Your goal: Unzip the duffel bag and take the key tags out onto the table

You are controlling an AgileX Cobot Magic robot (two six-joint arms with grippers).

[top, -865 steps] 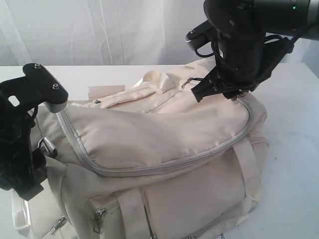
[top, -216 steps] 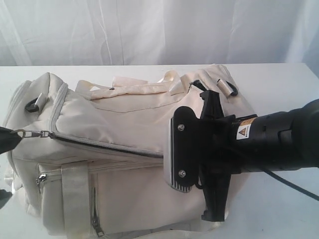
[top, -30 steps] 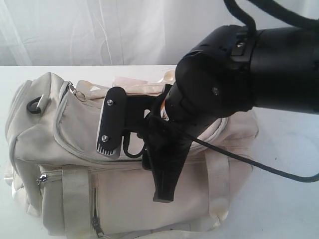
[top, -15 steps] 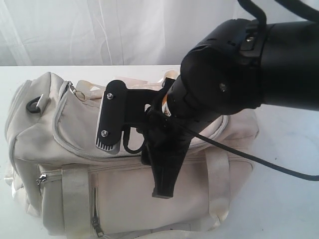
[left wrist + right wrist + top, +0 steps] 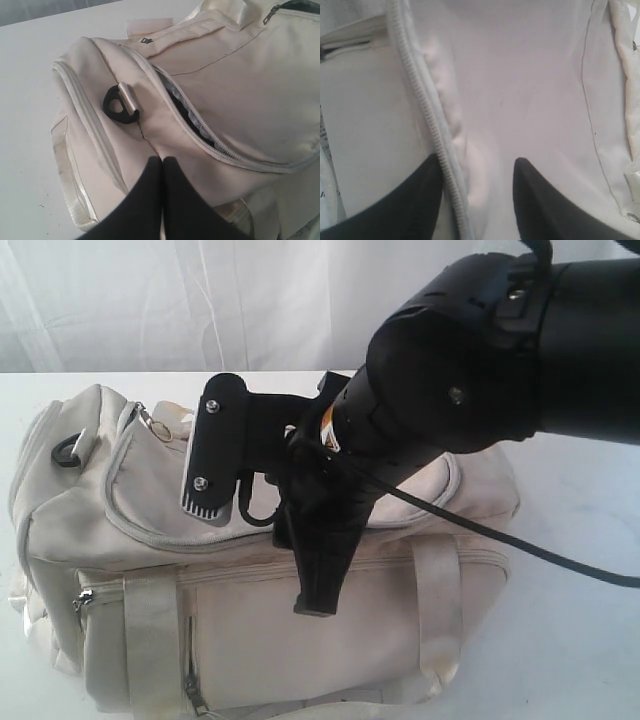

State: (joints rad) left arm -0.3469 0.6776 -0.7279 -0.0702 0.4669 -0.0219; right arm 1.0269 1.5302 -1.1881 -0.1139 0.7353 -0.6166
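Over the bag [image 5: 330, 650], the right gripper [image 5: 479, 162] has risen slightly, jaws half-parted astride the zipper [image 5: 427, 125]; the left gripper [image 5: 161, 165] is pinched shut; no tags out yet.

Bag [image 5: 300, 640] turned since start: long side now faces camera, end with black clip [image 5: 68, 450] at left. Zip pull [image 5: 150, 424], seven seconds ago drawn out at bag's left edge by left gripper [image 5: 161, 167], now lies on top near left end. That gripper gone from exterior view, fingers pressed together, empty. Right gripper [image 5: 477, 172], then low across bag front, now raised over flap. In last second it drifted up, slightly left.
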